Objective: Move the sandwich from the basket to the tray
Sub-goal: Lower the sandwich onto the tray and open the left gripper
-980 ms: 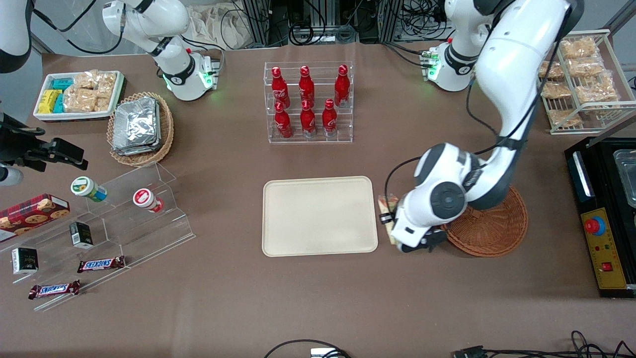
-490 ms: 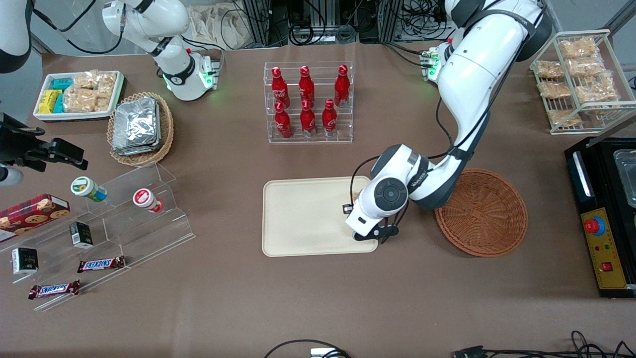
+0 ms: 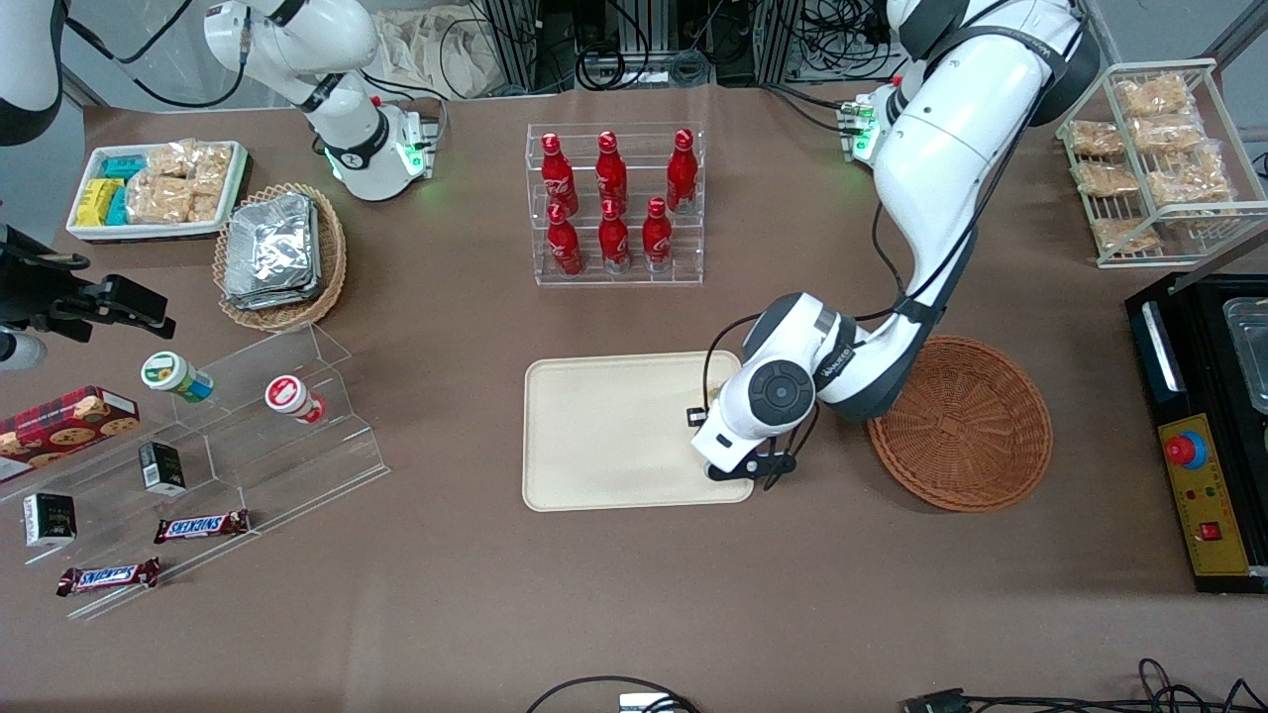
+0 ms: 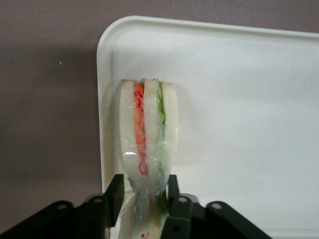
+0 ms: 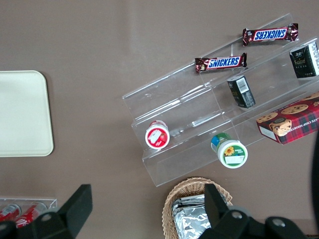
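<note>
The front view looks steeply down from high above the table's near edge and takes in the whole brown tabletop (image 3: 446,614) from a distance, with both arm bases along the upper edge of the frame. The left wrist view sits very close, looking past the gripper (image 4: 143,191) straight onto a corner of the tray (image 4: 239,99). The right wrist view hangs high and looks straight down at the clear stepped shelf (image 5: 214,119), well apart from it. All three views share the tray (image 3: 614,436), whose corner shows at the left edge of the right wrist frame (image 5: 22,114).
</note>
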### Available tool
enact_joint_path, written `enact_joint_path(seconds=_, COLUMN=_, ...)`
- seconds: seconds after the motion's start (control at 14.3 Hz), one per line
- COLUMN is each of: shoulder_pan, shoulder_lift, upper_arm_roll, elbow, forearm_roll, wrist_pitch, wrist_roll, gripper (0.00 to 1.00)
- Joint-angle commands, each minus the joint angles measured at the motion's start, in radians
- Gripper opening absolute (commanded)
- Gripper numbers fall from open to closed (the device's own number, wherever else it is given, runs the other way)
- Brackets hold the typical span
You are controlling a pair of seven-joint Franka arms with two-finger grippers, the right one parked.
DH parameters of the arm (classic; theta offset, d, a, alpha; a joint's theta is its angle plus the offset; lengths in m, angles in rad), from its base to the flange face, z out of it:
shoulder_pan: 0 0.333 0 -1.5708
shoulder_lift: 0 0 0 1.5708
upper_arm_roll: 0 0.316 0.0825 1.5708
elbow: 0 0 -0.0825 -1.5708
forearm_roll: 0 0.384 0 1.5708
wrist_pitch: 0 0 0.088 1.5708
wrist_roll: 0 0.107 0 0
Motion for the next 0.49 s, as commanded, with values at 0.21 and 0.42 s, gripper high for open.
enact_joint_path(seconds=0.21, shoulder_pan=-0.001, shoulder_lift=0.003, upper_arm_roll=0.001, elbow=0.010, forearm_roll=0.009, wrist_pitch=-0.007, wrist_roll=0.001, gripper=1.00)
enact_joint_path(seconds=0.42, shoulder_pan=0.002, shoulder_lift=-0.009, upper_arm_roll=0.001, elbow=0.008, forearm_roll=0.017, wrist_pitch=-0.012, wrist_roll=-0.005, gripper=1.00)
